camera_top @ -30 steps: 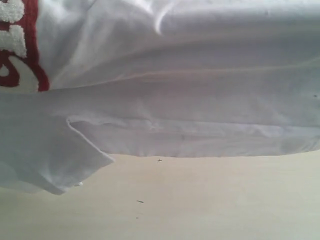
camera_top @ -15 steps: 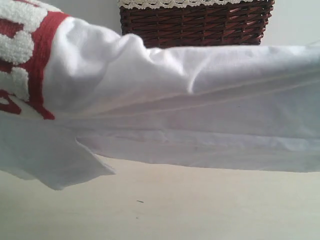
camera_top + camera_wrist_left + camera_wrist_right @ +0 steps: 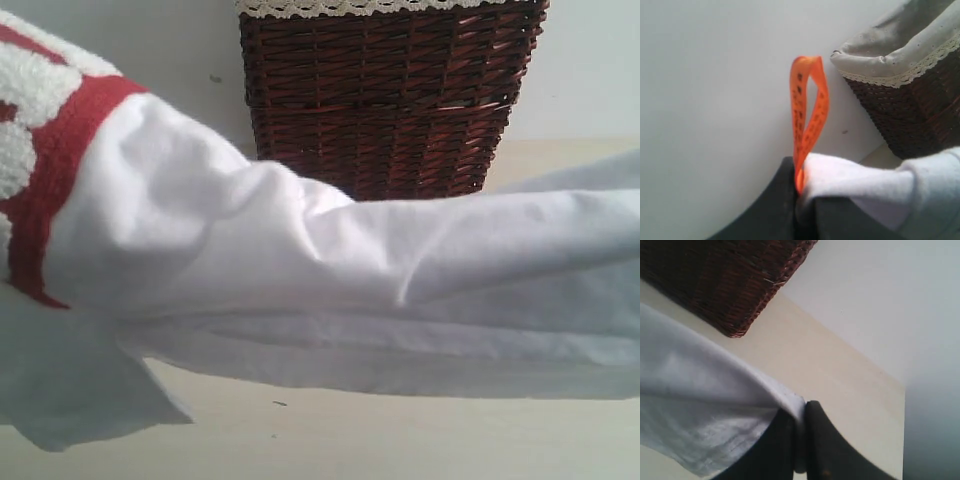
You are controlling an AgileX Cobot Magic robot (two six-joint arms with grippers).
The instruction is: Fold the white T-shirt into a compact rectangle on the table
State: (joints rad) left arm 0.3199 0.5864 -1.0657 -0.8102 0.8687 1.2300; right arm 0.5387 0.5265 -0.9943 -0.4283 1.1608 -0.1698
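White T-shirt (image 3: 300, 260) — aloft in left gripper (image 3: 802, 200), right gripper (image 3: 799, 416)

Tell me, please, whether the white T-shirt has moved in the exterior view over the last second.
Yes: the white T-shirt has sunk, uncovering the wicker basket behind, its hem nearer the dark speck.

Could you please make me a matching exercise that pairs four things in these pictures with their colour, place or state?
Things:
1. white T-shirt
2. orange neck tag
3. wicker basket
4. right gripper

Descriptions:
A. dark brown, with cream lace trim
B. stands up as a loop
C. shut on an edge of cloth
D. held up above the table

Pairs: 1-D, 2-B, 3-A, 4-C
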